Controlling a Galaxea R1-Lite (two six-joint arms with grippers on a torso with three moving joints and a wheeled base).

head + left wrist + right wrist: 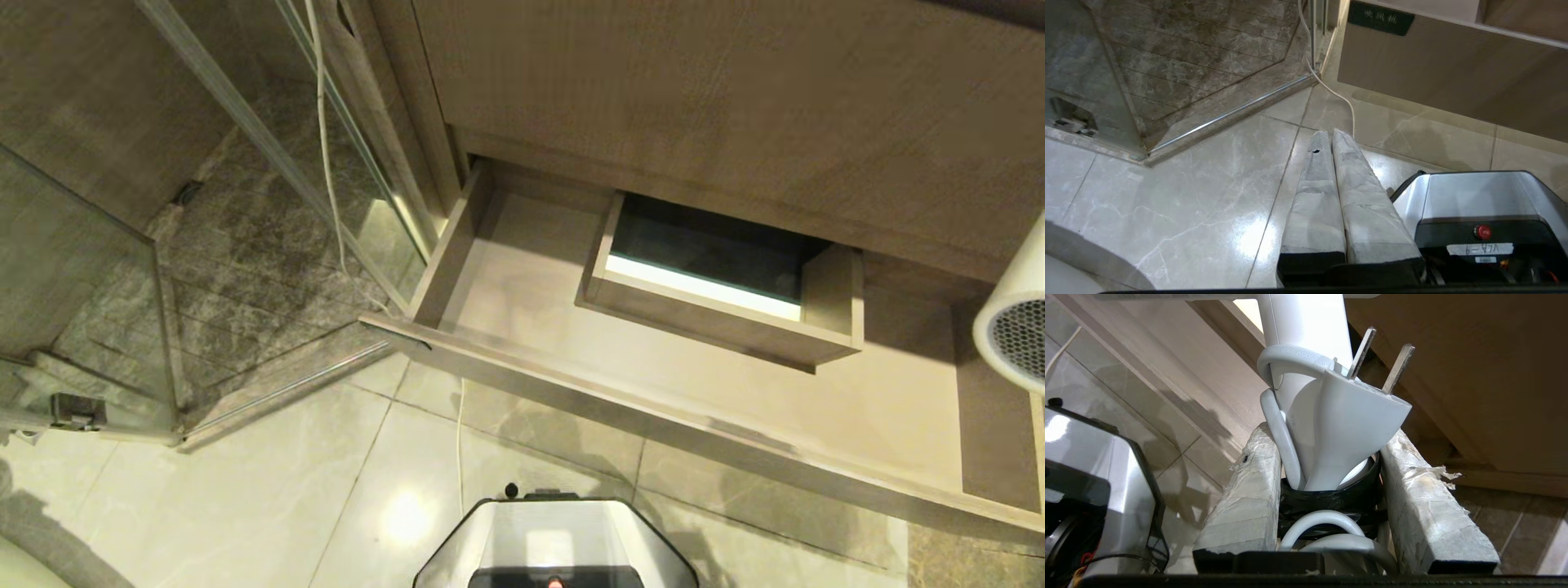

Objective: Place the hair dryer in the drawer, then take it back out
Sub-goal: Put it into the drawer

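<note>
Right gripper (1327, 473) clamps hair dryer (1306, 375) above open drawer (653, 367); marble floor (245, 506).

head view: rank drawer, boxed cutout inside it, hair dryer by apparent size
1. drawer, spans most of the frame.
2. boxed cutout, takes up a small part of the drawer.
3. hair dryer, smallest as seen, but cropped by the frame edge and nearer the camera, so unsure.
</note>
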